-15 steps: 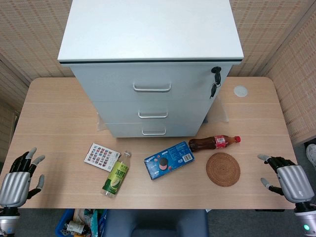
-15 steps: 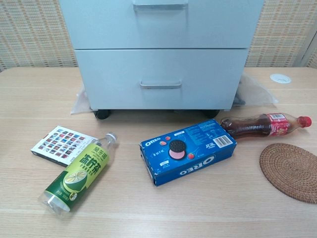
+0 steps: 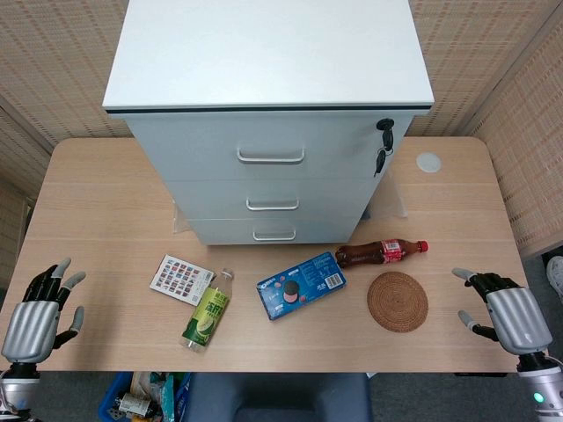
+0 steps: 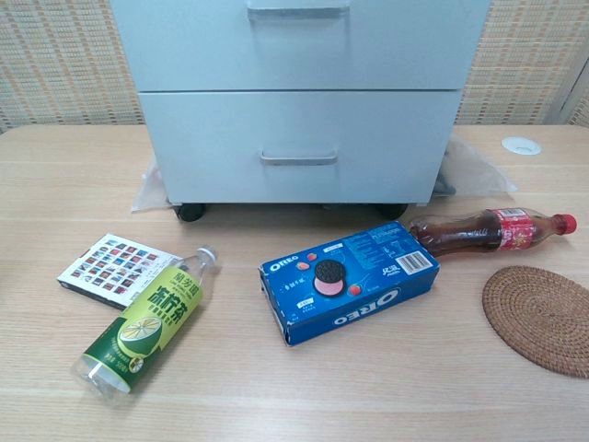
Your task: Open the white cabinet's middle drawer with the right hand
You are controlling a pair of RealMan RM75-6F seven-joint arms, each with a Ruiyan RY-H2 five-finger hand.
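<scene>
The white cabinet (image 3: 273,97) stands at the back middle of the table, all three drawers closed. Its middle drawer (image 3: 273,195) has a silver handle (image 3: 273,206); in the chest view the middle drawer's handle (image 4: 297,10) shows at the top edge above the bottom drawer (image 4: 299,147). My right hand (image 3: 506,312) hovers open at the table's front right corner, far from the cabinet, holding nothing. My left hand (image 3: 37,315) hangs open at the front left corner, also holding nothing. Neither hand appears in the chest view.
In front of the cabinet lie a cola bottle (image 3: 380,254), an Oreo box (image 3: 301,284), a green tea bottle (image 3: 207,313), a patterned card box (image 3: 180,279) and a woven coaster (image 3: 398,301). Keys (image 3: 383,145) hang from the cabinet's lock. A white disc (image 3: 428,162) sits at the back right.
Both hands have shifted slightly: the right hand a little inward and up, the left hand slightly inward and up. Everything on the table is unmoved.
</scene>
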